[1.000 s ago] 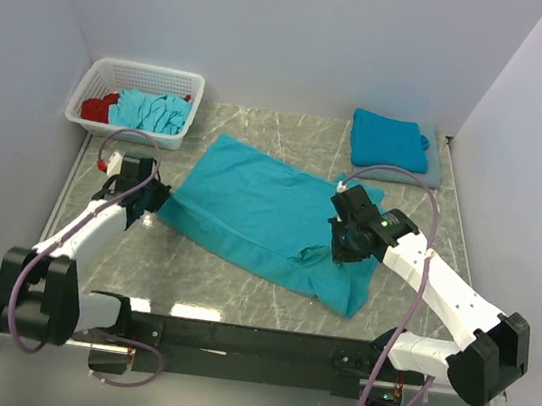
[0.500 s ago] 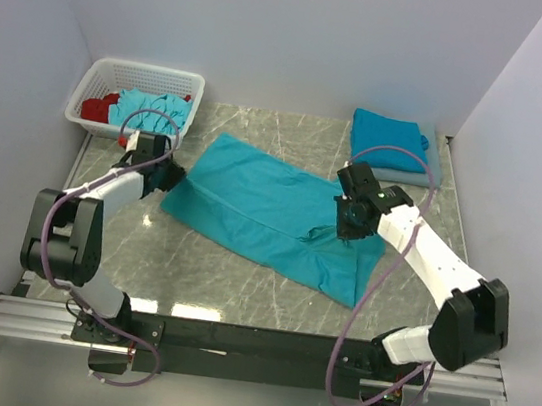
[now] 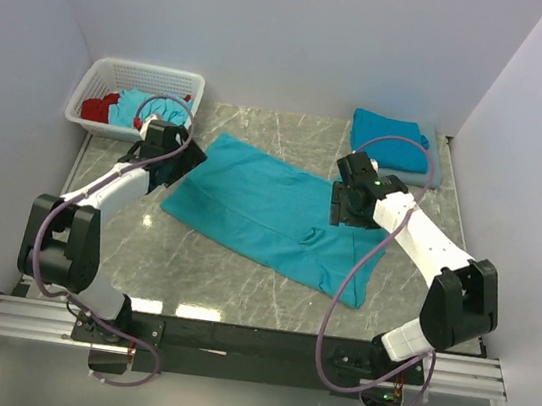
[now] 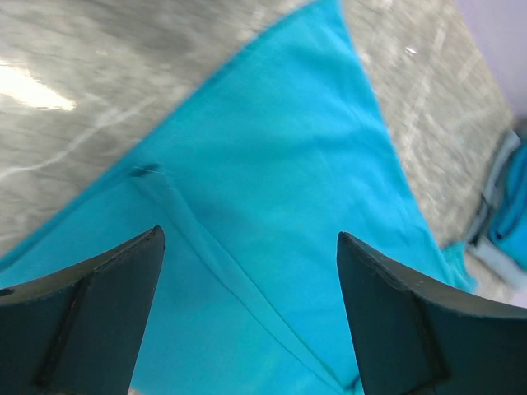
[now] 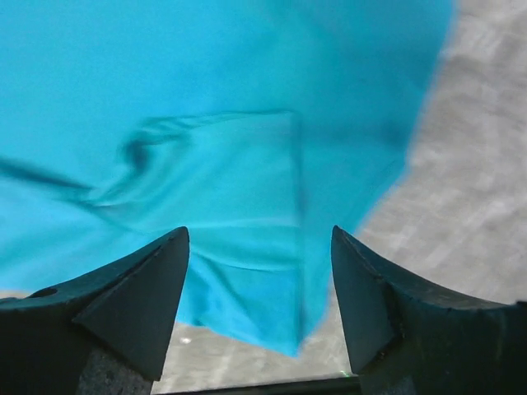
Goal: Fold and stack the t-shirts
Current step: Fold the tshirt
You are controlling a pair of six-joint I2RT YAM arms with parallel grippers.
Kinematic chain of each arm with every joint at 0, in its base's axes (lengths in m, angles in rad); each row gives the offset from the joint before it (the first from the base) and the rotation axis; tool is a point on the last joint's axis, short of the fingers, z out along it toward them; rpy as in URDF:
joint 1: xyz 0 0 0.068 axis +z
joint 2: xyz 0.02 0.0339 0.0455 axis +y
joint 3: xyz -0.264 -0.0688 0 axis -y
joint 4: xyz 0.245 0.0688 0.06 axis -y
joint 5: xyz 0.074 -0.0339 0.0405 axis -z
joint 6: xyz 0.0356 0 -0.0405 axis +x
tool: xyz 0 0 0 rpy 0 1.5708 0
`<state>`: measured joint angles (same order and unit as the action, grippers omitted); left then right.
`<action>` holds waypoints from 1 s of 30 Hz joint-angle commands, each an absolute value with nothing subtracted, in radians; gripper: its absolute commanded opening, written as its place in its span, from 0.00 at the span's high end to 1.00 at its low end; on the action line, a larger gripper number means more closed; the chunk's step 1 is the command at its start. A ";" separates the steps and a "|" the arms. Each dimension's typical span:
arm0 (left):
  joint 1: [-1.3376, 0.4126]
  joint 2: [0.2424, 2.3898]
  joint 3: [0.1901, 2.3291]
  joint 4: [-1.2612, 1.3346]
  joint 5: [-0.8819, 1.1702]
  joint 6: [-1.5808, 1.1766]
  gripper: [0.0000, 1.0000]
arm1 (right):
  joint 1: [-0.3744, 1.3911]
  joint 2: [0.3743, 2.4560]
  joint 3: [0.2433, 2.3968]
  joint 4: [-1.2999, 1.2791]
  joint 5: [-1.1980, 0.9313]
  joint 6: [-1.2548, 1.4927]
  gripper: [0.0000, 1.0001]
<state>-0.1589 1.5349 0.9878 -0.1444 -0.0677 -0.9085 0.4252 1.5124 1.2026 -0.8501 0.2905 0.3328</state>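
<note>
A robot lab cell — bare white walls (image 3: 276, 22) around a marble-look table (image 3: 210, 277), black mounting rail (image 3: 251, 343).

The spread t-shirt (image 3: 279, 214) is soft matt cotton-type cloth, smooth apart from a few shallow wrinkles and a stitched hem line; the folded t-shirt (image 3: 389, 139) at the back looks like the same knit stuff. The table (image 3: 229, 283) is a polished grey marble-look slab, glossy enough to throw back the lights; the basket (image 3: 139, 77) is white moulded plastic lattice, a bit shiny. The left arm (image 3: 111, 191) and right arm (image 3: 426, 247) are smooth white plastic shells with matt black joints; the left gripper (image 4: 249, 234) and right gripper (image 5: 259, 230) look like dull dark plastic.
</note>
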 commanded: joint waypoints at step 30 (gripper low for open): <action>-0.172 1.056 0.462 -0.448 -0.008 -1.040 0.05 | 0.506 1.250 0.656 -0.662 -0.312 0.417 0.13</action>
